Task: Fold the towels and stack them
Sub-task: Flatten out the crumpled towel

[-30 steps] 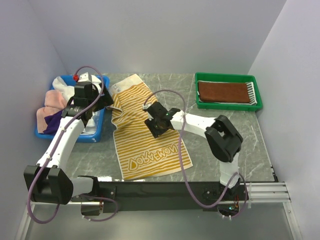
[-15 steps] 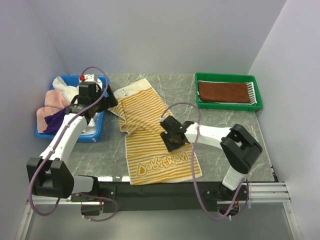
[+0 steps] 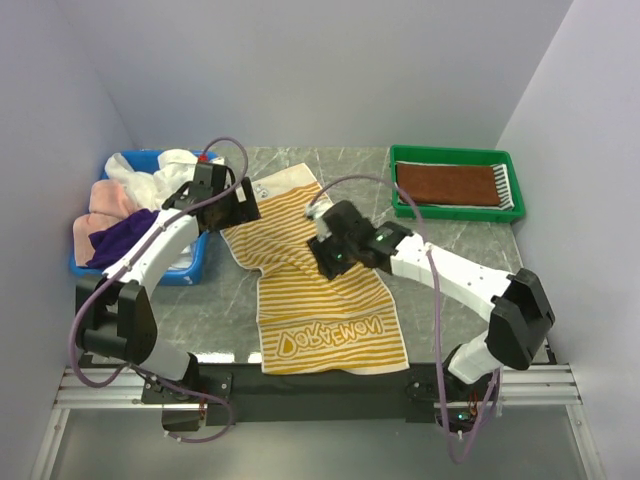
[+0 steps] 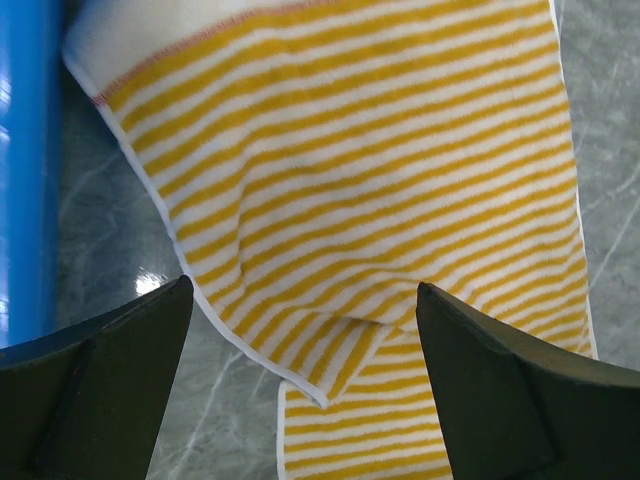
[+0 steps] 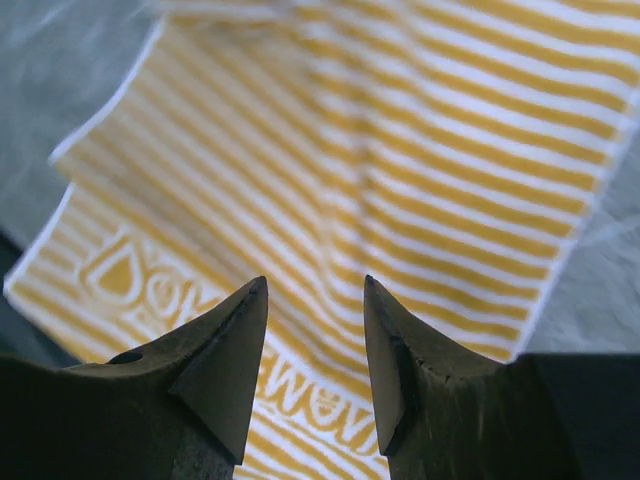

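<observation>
A yellow-white striped towel [image 3: 315, 295] with lettering lies spread lengthwise on the table, its lettered end at the near edge. Its left edge is tucked over in a small fold [image 4: 335, 365]. My left gripper [image 3: 240, 205] hovers wide open over the towel's far left part [image 4: 350, 170], with nothing between the fingers [image 4: 303, 290]. My right gripper [image 3: 330, 258] hangs open above the towel's middle [image 5: 440, 140], jaws apart and empty [image 5: 315, 280]. A folded brown towel [image 3: 445, 184] lies in the green tray [image 3: 455, 152], with a striped one [image 3: 503, 183] at its right end.
A blue bin [image 3: 190, 268] at the left holds loose pink [image 3: 95, 215], purple [image 3: 125, 235] and white [image 3: 165, 170] towels; its wall [image 4: 25, 170] is just left of my left gripper. The table's black front rail [image 3: 330, 380] runs under the towel's near end.
The left gripper has swung right, from over the bin to over the towel's far left part. The towel shifted right, and the right gripper then moved back toward its middle.
</observation>
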Available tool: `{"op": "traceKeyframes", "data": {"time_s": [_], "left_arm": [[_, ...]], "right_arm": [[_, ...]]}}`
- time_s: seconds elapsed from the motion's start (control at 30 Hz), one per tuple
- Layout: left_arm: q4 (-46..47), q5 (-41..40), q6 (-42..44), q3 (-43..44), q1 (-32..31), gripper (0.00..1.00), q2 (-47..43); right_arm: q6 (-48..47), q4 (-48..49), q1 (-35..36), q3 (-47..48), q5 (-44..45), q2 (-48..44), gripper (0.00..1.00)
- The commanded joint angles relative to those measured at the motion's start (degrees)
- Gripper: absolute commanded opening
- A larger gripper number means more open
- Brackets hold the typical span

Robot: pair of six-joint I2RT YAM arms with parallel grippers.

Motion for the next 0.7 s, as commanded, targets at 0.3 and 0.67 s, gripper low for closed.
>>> {"op": "traceKeyframes", "data": {"time_s": [0.3, 0.67], "left_arm": [[2.1, -5.5, 1.3, 2.3, 5.9, 0.99, -4.0], [2.3, -7.0, 1.9, 0.0, 6.6, 0.99, -7.0]], "right_arm": [[-12.6, 2.8, 20.7, 0.0, -1.0, 14.2, 0.51], [-9.5, 5.7, 12.4, 6.1, 5.7, 25.2, 0.45]]}}
